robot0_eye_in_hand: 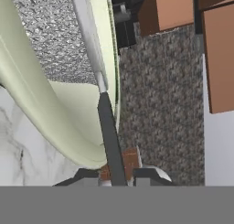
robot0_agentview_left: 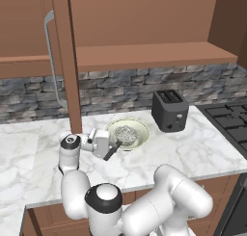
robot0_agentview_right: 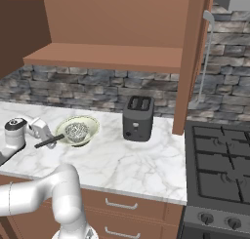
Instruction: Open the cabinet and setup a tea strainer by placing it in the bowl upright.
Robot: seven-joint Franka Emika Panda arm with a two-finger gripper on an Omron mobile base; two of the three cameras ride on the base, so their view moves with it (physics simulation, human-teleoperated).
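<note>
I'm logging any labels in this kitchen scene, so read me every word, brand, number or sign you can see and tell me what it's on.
No readable text anywhere in these pictures.
Toaster: plain black, no brand or markings.
Stove: knobs on the front carry no legible numbers or symbols.
Bowl, tea strainer, cabinet and marble counter: no lettering or signs.
</note>
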